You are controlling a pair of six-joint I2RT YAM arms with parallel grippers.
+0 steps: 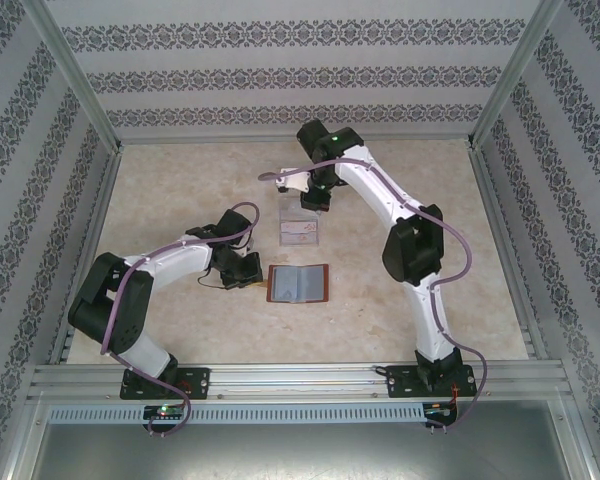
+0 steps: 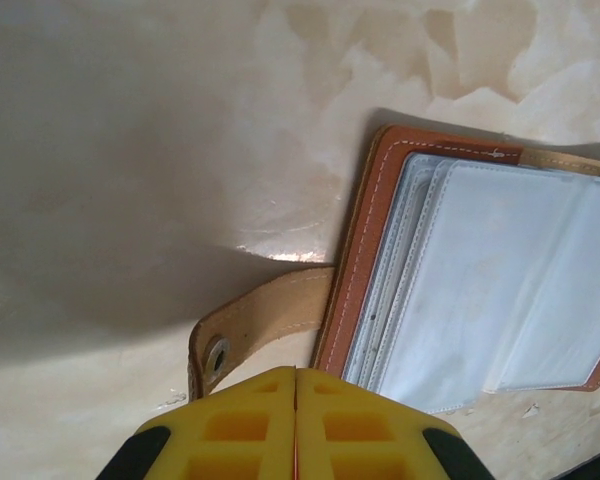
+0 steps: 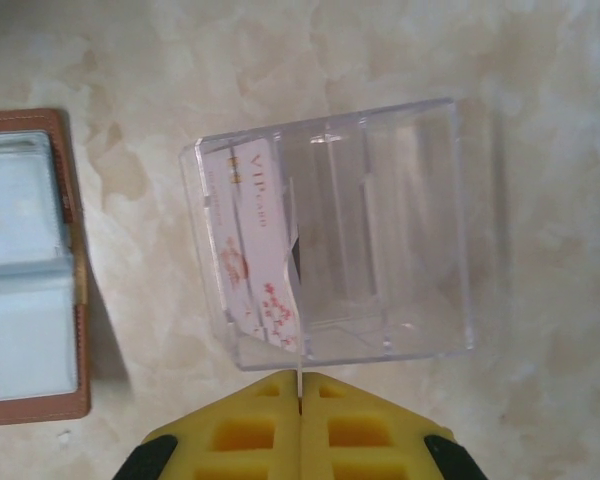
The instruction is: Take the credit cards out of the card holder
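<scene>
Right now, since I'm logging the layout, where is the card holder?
In the top view, the open card holder lies mid-table, just right of the left gripper, its jaws shut, and nearer the arm bases than the clear plastic tray.

Card holder (image 1: 298, 283) open flat; clear tray (image 1: 301, 228) just behind; left gripper (image 1: 248, 272) beside it.

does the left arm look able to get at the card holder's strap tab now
Likely yes: the left hand, shut, is right beside the strap tab of the open card holder, nothing in between.
</scene>
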